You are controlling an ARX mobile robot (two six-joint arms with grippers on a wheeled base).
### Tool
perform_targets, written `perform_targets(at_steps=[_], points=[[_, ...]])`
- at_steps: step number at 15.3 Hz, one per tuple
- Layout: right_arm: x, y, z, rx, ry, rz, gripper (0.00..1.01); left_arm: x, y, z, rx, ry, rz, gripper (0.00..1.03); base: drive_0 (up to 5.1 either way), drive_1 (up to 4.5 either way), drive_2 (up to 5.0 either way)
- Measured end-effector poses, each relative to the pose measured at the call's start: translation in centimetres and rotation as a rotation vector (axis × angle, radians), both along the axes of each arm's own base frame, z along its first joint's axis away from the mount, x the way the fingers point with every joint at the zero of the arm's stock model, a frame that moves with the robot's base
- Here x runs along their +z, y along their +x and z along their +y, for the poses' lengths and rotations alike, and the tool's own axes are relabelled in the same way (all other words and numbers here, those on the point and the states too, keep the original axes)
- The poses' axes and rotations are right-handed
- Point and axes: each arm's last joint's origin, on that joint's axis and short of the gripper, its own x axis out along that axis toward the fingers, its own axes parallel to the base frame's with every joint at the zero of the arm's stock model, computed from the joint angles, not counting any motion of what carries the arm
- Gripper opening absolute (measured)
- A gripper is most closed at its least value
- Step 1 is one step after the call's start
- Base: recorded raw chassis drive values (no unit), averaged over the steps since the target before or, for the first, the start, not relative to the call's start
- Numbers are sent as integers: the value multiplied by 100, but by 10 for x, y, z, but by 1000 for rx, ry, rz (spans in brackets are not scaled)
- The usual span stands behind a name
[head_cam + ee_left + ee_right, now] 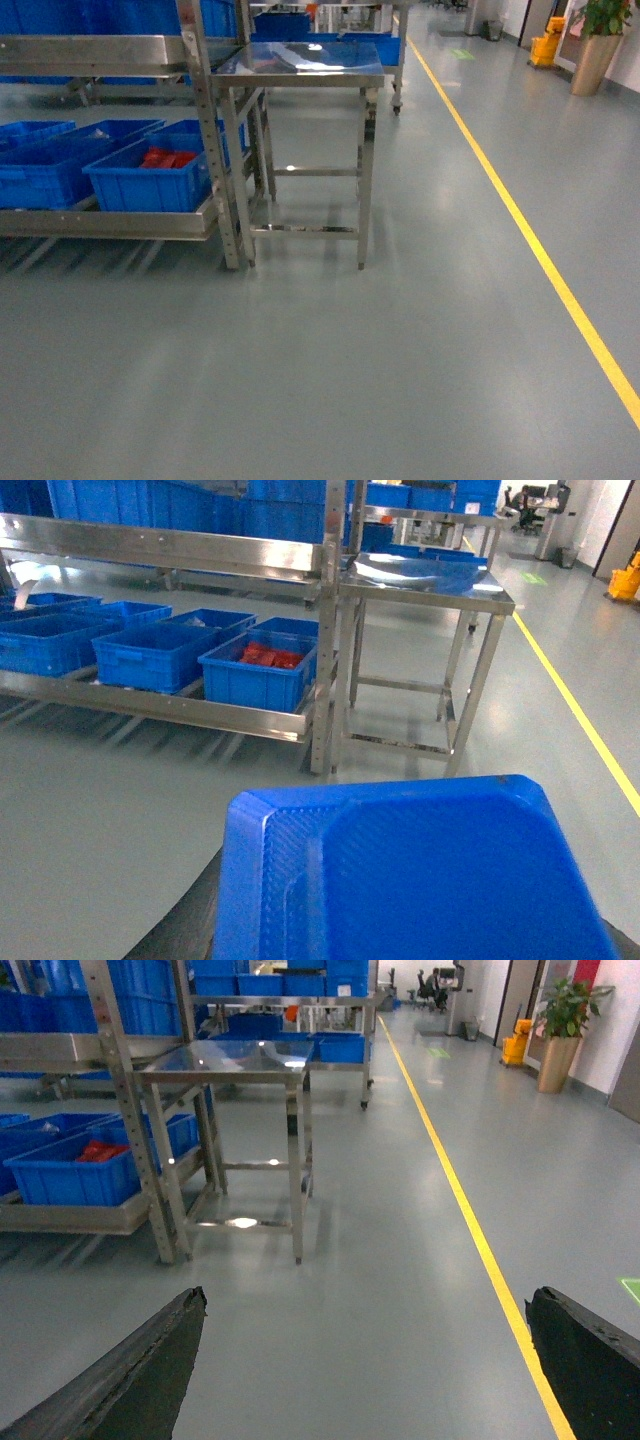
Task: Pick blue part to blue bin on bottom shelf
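A large blue part (420, 880) with a textured face fills the lower half of the left wrist view. My left gripper (400, 948) is shut on it, and a dark finger (185, 930) shows at each side of it. Several blue bins (150, 655) sit in a row on the bottom shelf (170, 708) of the steel rack, well ahead and left. The rightmost blue bin (150, 185) holds red parts (168, 158). My right gripper (370, 1360) is open over bare floor, with nothing between its fingers (150, 1370). Neither gripper shows in the head view.
A steel table (300, 60) stands right beside the rack's end post (215, 150). A yellow floor line (520, 220) runs along the right. Further blue bins sit on upper tiers and a cart behind. A potted plant (600, 40) and a yellow bucket (547, 45) stand far right.
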Motion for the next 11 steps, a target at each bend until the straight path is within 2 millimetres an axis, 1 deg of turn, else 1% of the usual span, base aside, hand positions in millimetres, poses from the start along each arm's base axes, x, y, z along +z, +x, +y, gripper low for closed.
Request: perform_targets(at_steps=[11], points=[[0,0,0,0,0,-3,98,0,0,0,0,0,0,43,5,433,-424]])
